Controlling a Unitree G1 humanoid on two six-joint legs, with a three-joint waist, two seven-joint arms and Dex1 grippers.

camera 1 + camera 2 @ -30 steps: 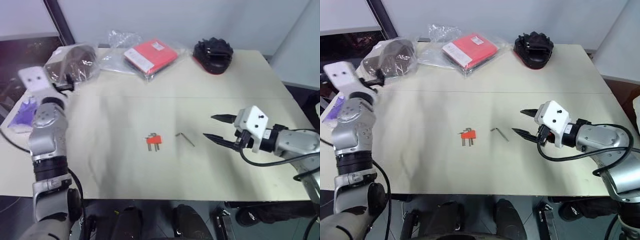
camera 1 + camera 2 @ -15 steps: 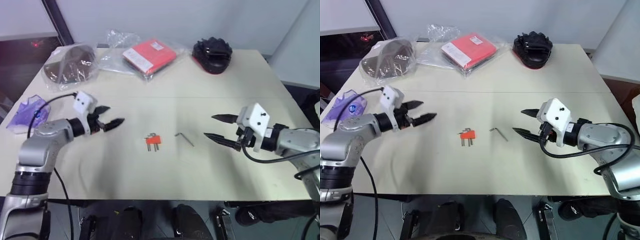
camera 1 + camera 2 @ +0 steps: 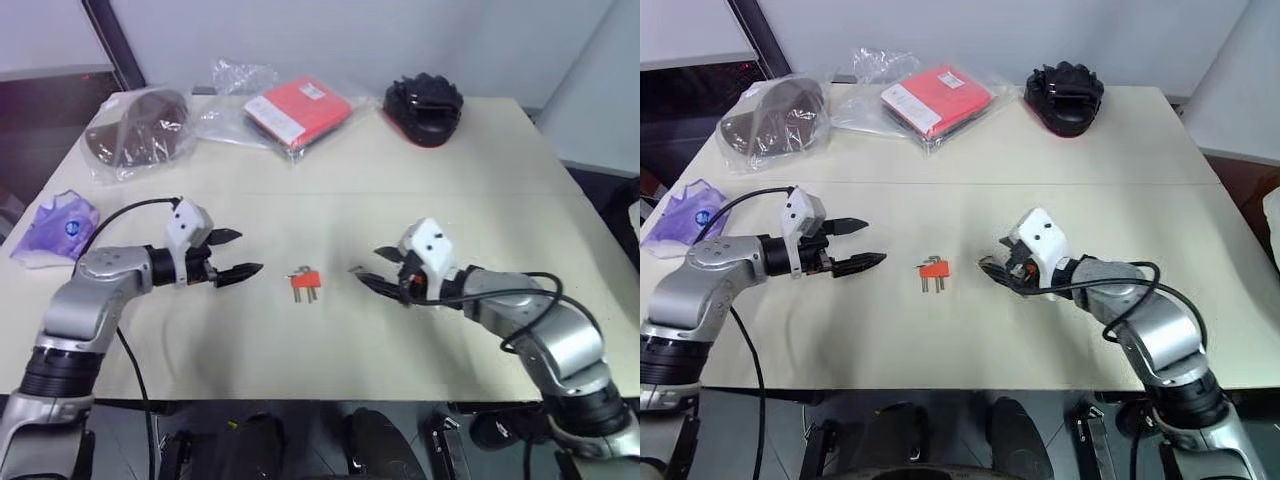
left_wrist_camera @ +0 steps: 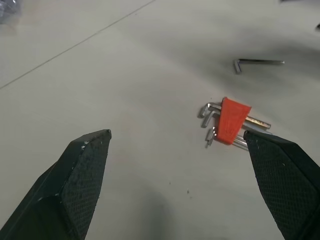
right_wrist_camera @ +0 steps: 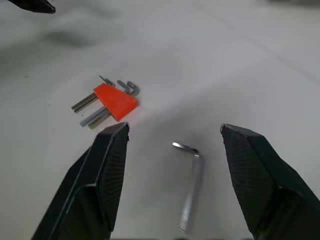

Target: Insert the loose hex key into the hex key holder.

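Table (image 3: 330,200), cream and wide, carries everything. Along its far edge lie a brown thing in a clear bag (image 3: 140,132) toward the far left corner, a red packet (image 3: 300,108) in clear plastic near the middle, and a black glove-like lump (image 3: 424,105) further right. A purple bag (image 3: 58,225) sits at the left edge.

Left gripper (image 3: 238,254) hovers low over the table left of centre, its two black fingers spread wide and empty, pointing toward the holder (image 3: 305,281). Right gripper (image 3: 378,271) comes in from the right with its fingers apart too, holding nothing; in the right wrist view they stand either side of the key (image 5: 191,180), which lies flat on the table between them, and whether they touch it I cannot tell.

Holder, a small orange-red block with short grey keys sticking out, lies near the table's middle, between the two grippers. Key lies just to its right, apart from it.
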